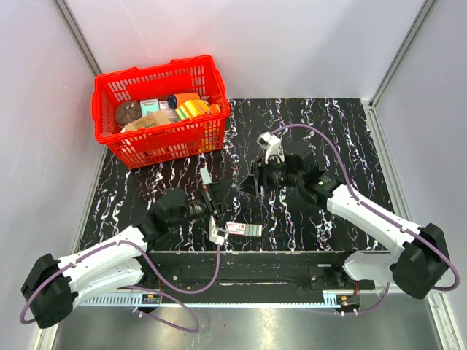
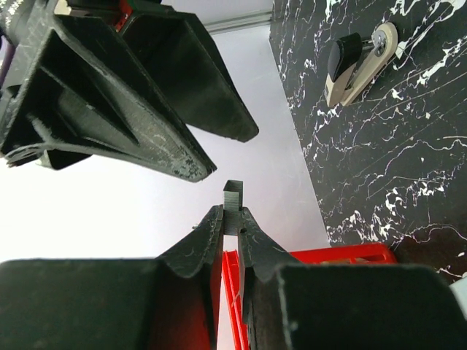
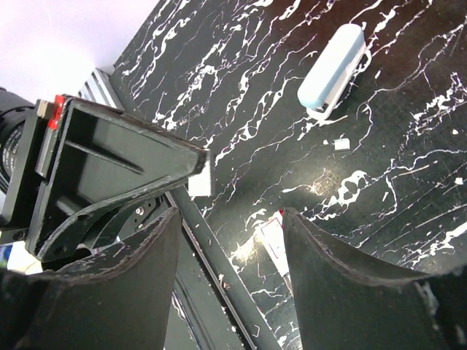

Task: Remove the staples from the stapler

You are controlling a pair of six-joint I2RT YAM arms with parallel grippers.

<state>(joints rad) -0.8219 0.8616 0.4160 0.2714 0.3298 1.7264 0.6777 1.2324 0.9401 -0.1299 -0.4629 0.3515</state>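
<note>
The stapler (image 3: 332, 71), slim with a pale blue top, lies closed on the black marbled table; in the top view it is the small white piece (image 1: 206, 175) just beyond my left gripper. My left gripper (image 2: 232, 213) is shut on a short grey strip of staples (image 2: 232, 197) and holds it above the table. The right wrist view shows that strip (image 3: 201, 177) at the left gripper's tip. My right gripper (image 3: 230, 215) is open and empty. It hovers close to the right of the left gripper (image 1: 213, 193), with the right gripper (image 1: 249, 181) facing it.
A flat white-and-red little box (image 1: 244, 229) lies near the front rail (image 3: 211, 255). A red basket (image 1: 162, 109) of items stands at the back left. A small black-and-beige object (image 2: 357, 62) lies on the table.
</note>
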